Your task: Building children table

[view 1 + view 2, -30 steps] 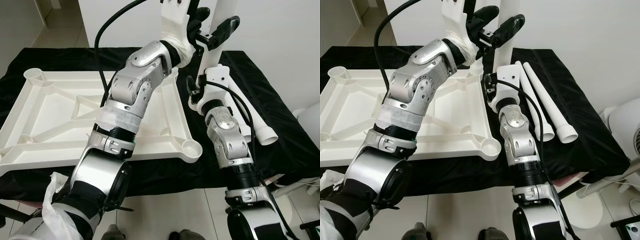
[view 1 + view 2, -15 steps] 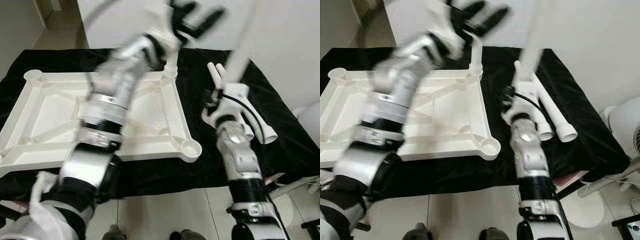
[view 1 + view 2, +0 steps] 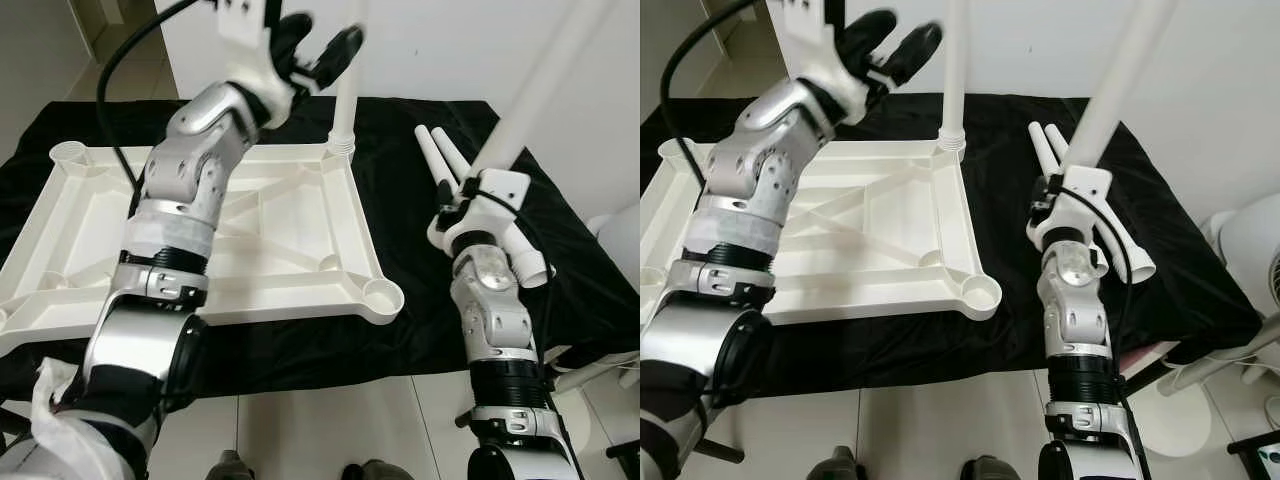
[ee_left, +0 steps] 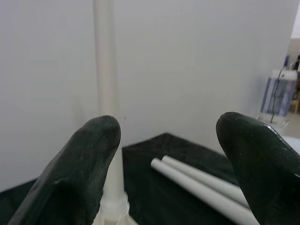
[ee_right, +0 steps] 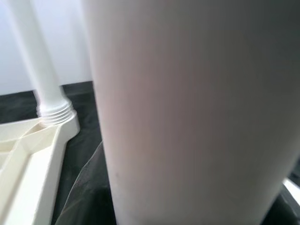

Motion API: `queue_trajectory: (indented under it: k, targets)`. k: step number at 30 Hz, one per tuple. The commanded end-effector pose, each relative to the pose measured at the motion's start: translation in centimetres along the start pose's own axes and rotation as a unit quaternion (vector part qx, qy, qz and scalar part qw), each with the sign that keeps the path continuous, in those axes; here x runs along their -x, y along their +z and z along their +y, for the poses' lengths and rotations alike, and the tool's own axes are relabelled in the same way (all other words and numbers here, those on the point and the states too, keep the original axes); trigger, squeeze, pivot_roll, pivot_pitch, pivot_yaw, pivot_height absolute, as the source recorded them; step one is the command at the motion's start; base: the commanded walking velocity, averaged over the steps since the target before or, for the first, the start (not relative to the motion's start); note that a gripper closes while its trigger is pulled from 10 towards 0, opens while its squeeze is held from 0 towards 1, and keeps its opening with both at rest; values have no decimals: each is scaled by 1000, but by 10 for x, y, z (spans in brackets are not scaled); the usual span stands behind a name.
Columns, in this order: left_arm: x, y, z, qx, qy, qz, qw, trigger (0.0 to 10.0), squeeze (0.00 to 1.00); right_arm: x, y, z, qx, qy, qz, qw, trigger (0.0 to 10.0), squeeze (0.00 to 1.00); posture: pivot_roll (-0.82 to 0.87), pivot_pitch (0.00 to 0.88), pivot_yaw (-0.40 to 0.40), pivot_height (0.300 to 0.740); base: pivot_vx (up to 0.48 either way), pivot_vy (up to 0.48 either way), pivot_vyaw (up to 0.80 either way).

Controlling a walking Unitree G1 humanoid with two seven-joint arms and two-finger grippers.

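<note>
A: Legs first. One white leg (image 3: 345,80) stands straight up in the far-right corner socket of the upside-down white table (image 3: 90,250), at abt 12 o'clock in the head view. Left pincer (image 3: 318,45) hangs just beside it at 11, black fingers (image 4: 70,173) spread wide, not touching.

B: And the right one?

A: Right pincer (image 3: 1072,190) sits at abt 3 o'clock and carries a second leg (image 3: 1120,70), tilted up and away. It is pinching it. Two more spare legs (image 3: 1110,235) lie on the black tabletop (image 3: 590,270), right behind that arm.

B: What could go wrong?

A: I think the long leg could swing and knock the standing one, bc they're near each other. The near-right socket (image 3: 382,293) is empty and prob. next. If the leg goes in crooked, it may jam or push the table along.
</note>
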State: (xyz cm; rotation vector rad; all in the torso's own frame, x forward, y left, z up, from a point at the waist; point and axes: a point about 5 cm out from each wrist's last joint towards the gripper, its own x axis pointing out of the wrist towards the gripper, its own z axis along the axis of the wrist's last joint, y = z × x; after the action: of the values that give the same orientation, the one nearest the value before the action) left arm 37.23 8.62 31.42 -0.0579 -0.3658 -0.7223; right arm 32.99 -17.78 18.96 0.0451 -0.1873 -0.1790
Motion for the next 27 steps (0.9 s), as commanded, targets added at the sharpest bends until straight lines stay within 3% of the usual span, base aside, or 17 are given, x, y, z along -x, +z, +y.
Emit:
queue_trajectory:
  k: [1, 4, 9, 13, 16, 23, 27]
  targets:
    - [1, -7, -7, -27, -52, 13, 998, 10000, 0, 2, 3, 0, -4, -1, -12, 1000, 10000, 0, 5, 0, 22, 740, 0, 0, 0]
    - [5, -15, -7, -48, -53, 24, 997, 10000, 0, 3, 3, -1, -5, -1, -15, 1000, 10000, 0, 2, 0, 27, 740, 0, 0, 0]
    - [20, -47, -7, -90, -66, 77, 991, 10000, 0, 11, 5, -7, 11, 4, -26, 1000, 10000, 0, -8, 0, 59, 740, 0, 0, 0]
    - [23, -53, -6, -96, -73, 91, 989, 10000, 0, 14, 5, -9, 26, 13, -28, 999, 10000, 0, -12, 0, 78, 740, 0, 0, 0]
    - [34, -61, -1, -108, -99, 123, 982, 10000, 0, 18, 2, -8, 49, 37, -25, 998, 10000, 0, -9, 0, 85, 740, 0, 0, 0]
    - [47, -69, 5, -123, -120, 149, 974, 10000, 0, 20, 2, -6, 53, 48, -23, 997, 10000, 0, -2, 0, 65, 740, 0, 0, 0]
    - [58, -80, 8, -162, -148, 182, 958, 10000, 0, 20, 3, -7, 59, 52, -23, 997, 10000, 0, 5, 0, 46, 740, 0, 0, 0]
